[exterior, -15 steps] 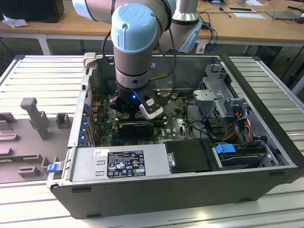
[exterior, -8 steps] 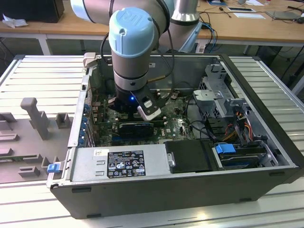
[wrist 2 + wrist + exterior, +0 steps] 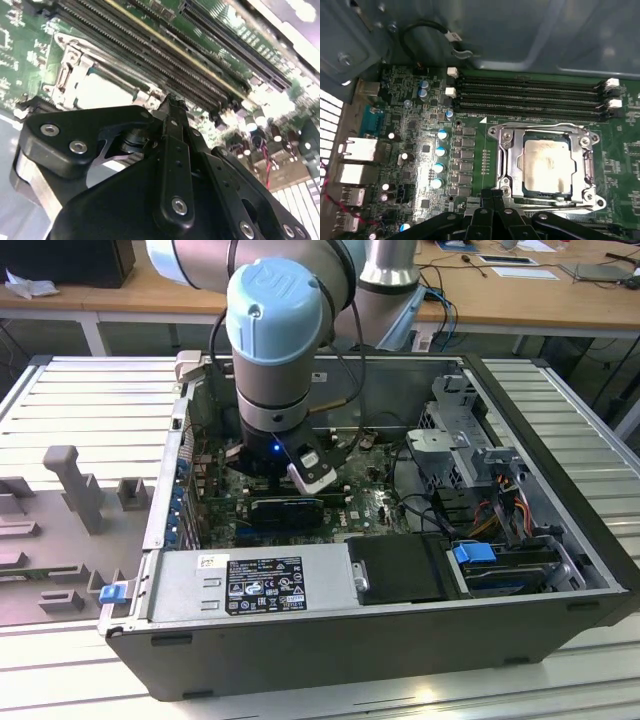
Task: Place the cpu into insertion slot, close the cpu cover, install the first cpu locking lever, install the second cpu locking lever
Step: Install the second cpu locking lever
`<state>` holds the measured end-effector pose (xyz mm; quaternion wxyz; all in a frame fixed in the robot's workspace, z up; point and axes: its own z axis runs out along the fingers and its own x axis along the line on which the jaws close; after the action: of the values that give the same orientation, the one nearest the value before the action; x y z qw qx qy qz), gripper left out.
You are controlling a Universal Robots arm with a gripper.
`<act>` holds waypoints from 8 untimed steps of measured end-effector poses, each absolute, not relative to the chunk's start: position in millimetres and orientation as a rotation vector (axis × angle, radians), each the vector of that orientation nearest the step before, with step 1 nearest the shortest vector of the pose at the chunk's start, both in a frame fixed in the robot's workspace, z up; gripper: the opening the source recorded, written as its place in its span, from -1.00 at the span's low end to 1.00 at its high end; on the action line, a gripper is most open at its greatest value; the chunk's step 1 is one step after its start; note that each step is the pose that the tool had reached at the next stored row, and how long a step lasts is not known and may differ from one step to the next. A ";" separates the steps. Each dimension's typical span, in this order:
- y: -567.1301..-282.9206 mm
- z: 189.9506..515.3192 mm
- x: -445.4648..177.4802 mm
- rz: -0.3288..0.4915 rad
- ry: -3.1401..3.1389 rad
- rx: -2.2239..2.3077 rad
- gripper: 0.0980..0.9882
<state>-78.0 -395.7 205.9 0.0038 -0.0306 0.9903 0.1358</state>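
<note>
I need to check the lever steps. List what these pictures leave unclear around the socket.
- Socket's near edge, first wrist view: the gripper covers it, so where the lever ends is hidden.
- Cover over the cpu: whether it is fully latched cannot be told.
- Second wrist view: the cpu is blurred and partly behind the gripper.
- Exterior view: the arm blocks the socket.

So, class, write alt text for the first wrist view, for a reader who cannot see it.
A pale silver cpu sits in its socket on a green motherboard, with the shiny metal cpu cover closed flat around it. The black gripper hangs just beside the socket's near edge. Long black memory slots run along the socket's far side.
</note>
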 end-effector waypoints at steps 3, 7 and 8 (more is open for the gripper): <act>-395.7 219.3 -78.0 0.426 3.103 -0.096 -0.98; -395.7 236.8 -78.0 0.426 3.104 -0.096 -0.98; -395.7 244.6 -78.1 0.426 3.104 -0.096 -0.98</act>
<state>-78.1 -395.7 244.6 0.0036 -0.0305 0.9902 0.1359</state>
